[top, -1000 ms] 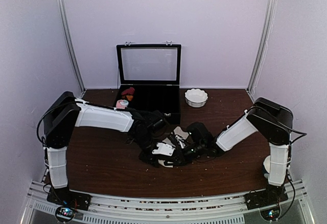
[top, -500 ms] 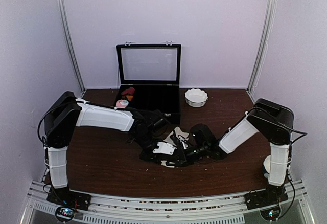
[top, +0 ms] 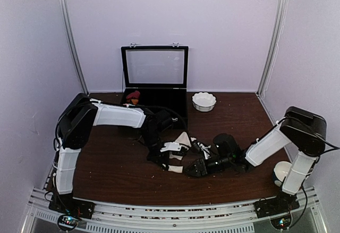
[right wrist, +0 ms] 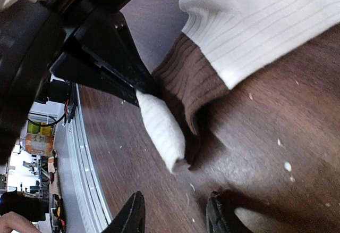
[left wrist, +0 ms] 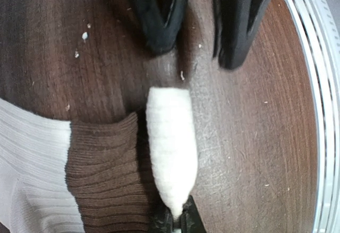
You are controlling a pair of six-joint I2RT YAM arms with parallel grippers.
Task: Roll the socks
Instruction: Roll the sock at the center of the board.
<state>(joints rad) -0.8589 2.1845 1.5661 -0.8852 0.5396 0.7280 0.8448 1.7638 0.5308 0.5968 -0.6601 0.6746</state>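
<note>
The socks [top: 183, 139] lie in a heap at the table's middle. Up close they show white ribbed cloth [left wrist: 26, 153] and a brown ribbed band [left wrist: 101, 169]. My left gripper [left wrist: 175, 225] is shut on the end of a narrow white fold of sock [left wrist: 170, 137] that stretches flat over the wood, beside the brown band. I cannot tell which sock this fold belongs to. My right gripper [right wrist: 175, 214] stands open a short way off the fold's free end [right wrist: 162, 132], with only bare wood between its fingers. From above, the left gripper [top: 167, 161] and right gripper [top: 195, 169] face each other closely.
A black box with a raised glass lid [top: 154, 65] stands at the back, a dark red and orange bundle [top: 133, 95] inside it. A white fluted bowl [top: 204, 101] sits to its right. A white cup [top: 281, 172] stands by the right arm's base. A metal rail [left wrist: 313, 84] runs along the near edge.
The left gripper has shut on the white fold. The right gripper has let go, opened and drawn back to the right. The left arm's elbow has shifted slightly inward.
</note>
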